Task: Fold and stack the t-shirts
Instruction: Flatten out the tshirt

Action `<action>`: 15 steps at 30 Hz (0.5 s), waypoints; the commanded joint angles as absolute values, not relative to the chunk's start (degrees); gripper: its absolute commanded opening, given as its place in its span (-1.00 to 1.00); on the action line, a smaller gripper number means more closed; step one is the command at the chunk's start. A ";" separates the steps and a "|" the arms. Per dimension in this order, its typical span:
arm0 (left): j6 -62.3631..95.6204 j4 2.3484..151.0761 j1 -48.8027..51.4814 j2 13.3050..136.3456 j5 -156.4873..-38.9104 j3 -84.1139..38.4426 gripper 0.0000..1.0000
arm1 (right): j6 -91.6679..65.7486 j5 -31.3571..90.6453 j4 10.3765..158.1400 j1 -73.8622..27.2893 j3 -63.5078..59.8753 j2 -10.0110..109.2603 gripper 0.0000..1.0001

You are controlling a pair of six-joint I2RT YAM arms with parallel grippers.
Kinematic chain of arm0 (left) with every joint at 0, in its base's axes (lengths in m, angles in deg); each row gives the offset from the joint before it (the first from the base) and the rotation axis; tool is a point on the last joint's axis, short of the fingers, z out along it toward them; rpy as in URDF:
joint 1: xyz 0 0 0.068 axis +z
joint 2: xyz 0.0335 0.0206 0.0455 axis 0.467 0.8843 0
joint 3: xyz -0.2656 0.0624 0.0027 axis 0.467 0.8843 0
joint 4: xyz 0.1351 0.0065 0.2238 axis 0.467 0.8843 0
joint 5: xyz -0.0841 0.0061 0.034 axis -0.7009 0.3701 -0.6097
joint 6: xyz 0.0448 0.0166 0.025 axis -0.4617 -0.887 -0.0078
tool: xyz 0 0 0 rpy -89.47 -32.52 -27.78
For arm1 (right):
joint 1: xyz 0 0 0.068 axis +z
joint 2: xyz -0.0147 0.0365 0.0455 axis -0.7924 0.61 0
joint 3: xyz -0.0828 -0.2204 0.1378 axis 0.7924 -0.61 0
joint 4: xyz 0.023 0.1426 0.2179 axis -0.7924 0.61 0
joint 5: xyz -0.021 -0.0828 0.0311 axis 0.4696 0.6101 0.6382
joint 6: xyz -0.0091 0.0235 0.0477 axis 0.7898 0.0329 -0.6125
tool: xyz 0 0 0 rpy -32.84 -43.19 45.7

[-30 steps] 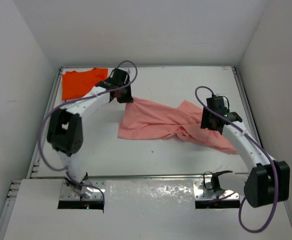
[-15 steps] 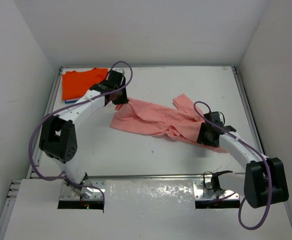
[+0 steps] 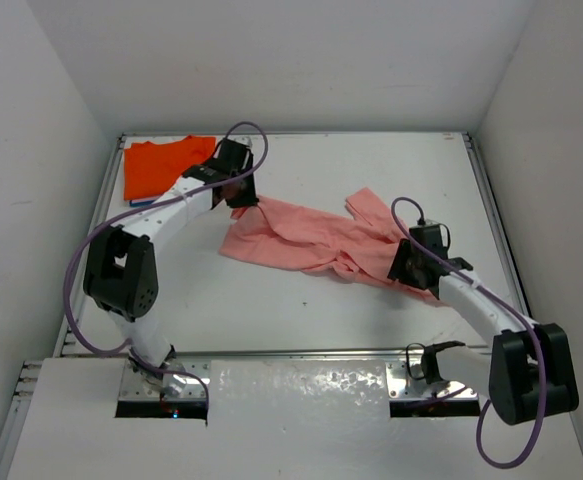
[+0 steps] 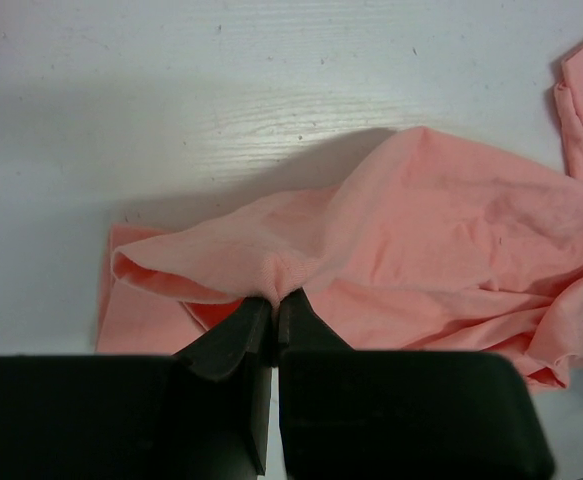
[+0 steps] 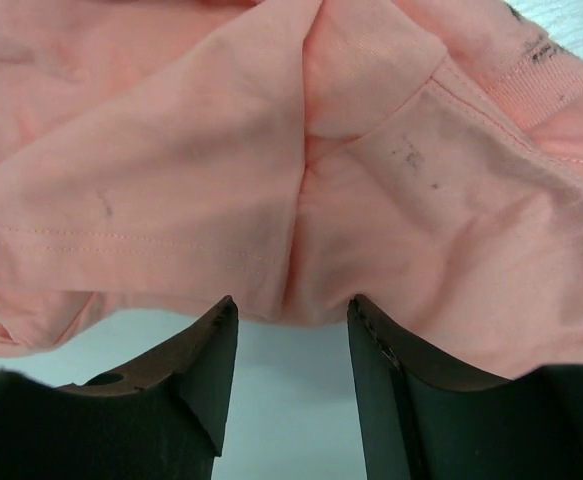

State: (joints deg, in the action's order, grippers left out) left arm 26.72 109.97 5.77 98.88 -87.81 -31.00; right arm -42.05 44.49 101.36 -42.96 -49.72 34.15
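Note:
The pale salmon-pink t-shirt [image 3: 311,240] lies crumpled across the middle of the table. My left gripper [image 3: 243,197] is shut on its upper left edge; the left wrist view shows a pinch of pink cloth [image 4: 391,240] between the tips of my left gripper [image 4: 275,298]. My right gripper [image 3: 403,266] is open at the shirt's lower right edge; in the right wrist view the right gripper [image 5: 291,310] has the pink hem [image 5: 271,200] just ahead of its fingertips, with nothing between them. The bright orange t-shirt [image 3: 161,164] lies flat at the far left corner, a thin blue edge [image 3: 141,203] under it.
White walls close the table on three sides. A raised rim [image 3: 486,200] runs along the right side. The arm bases [image 3: 301,385] sit at the near edge.
The pink shirt was dragged left and bunched between one second and half a second ago. My right gripper came down toward the near right hem. Since then almost nothing has moved.

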 commanded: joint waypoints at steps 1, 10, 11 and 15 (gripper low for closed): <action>26.14 109.23 6.13 99.26 -88.65 -33.63 -1.00 | -44.02 44.93 99.57 -42.57 -48.02 34.81 -0.07; 25.97 109.58 6.13 100.23 -88.65 -35.48 -1.00 | -45.69 47.75 100.10 -40.99 -45.37 37.00 -0.10; 25.79 109.93 6.13 100.40 -88.65 -35.65 -1.00 | -46.04 47.40 99.32 -40.99 -45.37 38.23 -0.11; 25.70 110.28 6.13 101.02 -88.56 -36.10 -1.00 | -47.18 47.57 98.78 -39.85 -44.93 39.91 -0.15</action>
